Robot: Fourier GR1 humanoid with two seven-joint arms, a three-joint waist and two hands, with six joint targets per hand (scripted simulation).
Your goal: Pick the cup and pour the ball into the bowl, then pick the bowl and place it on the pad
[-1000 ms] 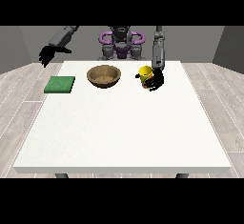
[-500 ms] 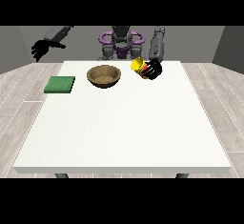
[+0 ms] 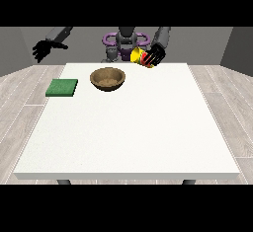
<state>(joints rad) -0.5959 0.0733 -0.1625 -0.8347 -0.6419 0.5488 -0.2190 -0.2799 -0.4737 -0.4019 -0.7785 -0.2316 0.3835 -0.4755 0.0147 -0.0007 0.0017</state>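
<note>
A large white table (image 3: 128, 127) fills the middle of a room with grey walls and a pale plank floor, and the robot (image 3: 126, 42) stands behind its far edge at twelve o'clock. Taking the table's centre as the clock's hub, a brown wooden bowl (image 3: 107, 78) rests on the surface at about eleven o'clock, upright with its mouth facing up. A flat green pad (image 3: 62, 88) lies at about ten o'clock, close to the table's edge at the view's left, well apart from the bowl. The hand at the view's right (image 3: 154, 57) is raised above the far edge at roughly one o'clock, its black fingers curled round a yellow cup (image 3: 140, 57) with a red band. The cup is off the table and tipped over on its side, its mouth turned towards the view's left, up and to the right of the bowl and apart from it. The ball cannot be made out. The hand at the view's left (image 3: 42, 49) hangs in the air beyond the table's corner at ten o'clock, fingers spread and released, holding nothing.
</note>
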